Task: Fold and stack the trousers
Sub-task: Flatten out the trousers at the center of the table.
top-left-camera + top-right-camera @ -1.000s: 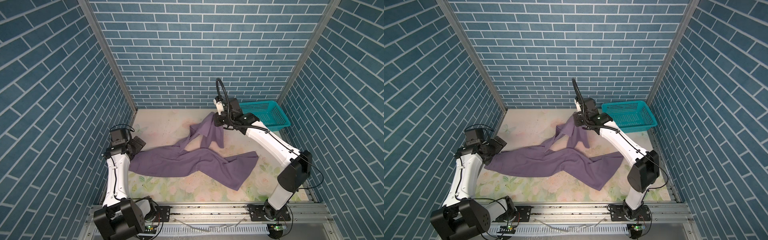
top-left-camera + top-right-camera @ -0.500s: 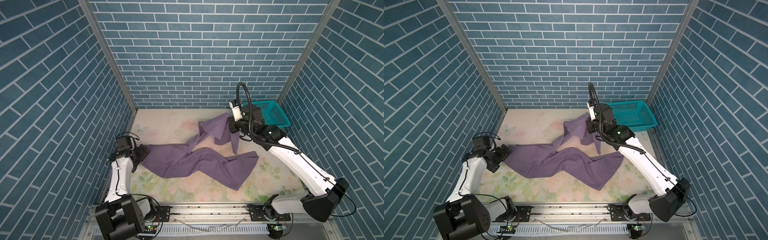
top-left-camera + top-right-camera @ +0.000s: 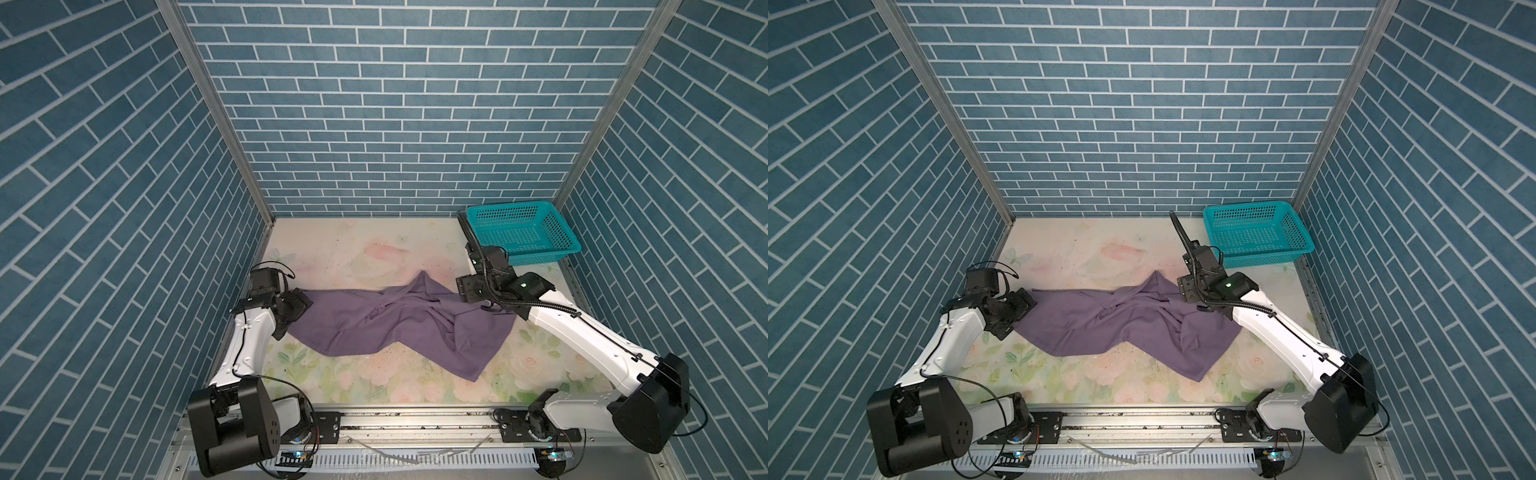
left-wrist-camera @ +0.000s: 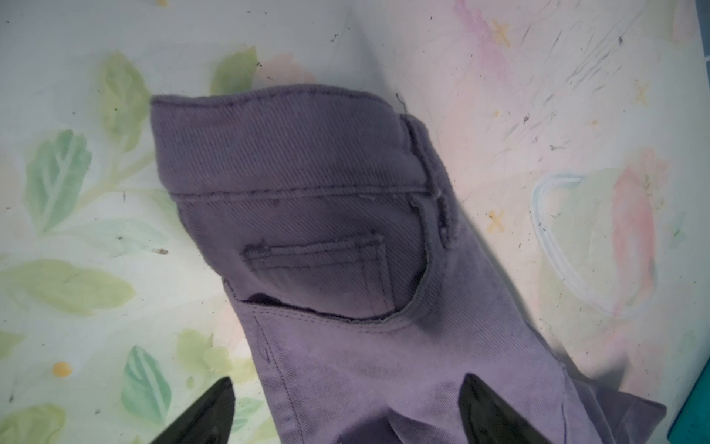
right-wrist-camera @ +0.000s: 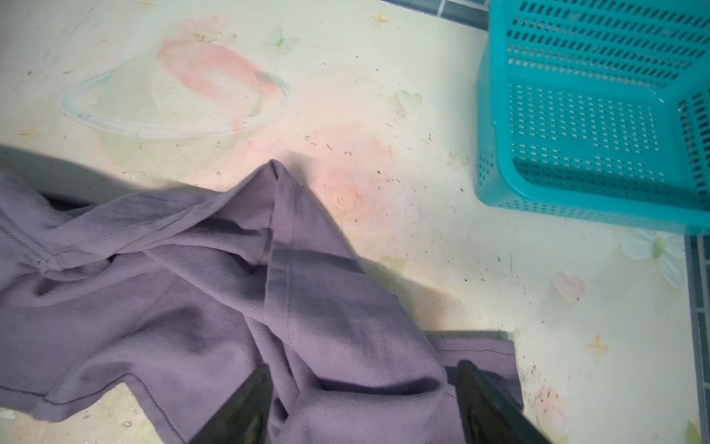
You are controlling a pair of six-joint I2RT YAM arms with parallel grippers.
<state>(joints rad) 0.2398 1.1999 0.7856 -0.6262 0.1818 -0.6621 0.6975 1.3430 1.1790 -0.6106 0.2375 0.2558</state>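
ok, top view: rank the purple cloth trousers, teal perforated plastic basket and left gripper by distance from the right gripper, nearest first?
1. Purple cloth trousers: directly under the right gripper, at their basket-side end.
2. Teal perforated plastic basket: just behind it, in the back right corner.
3. Left gripper: across the table, at the trousers' other end.

The left gripper [image 3: 301, 309] seems to hide the trousers' [image 3: 395, 328] waistband end in both top views (fingertips too); the right wrist view crops the teal basket [image 5: 495, 173].
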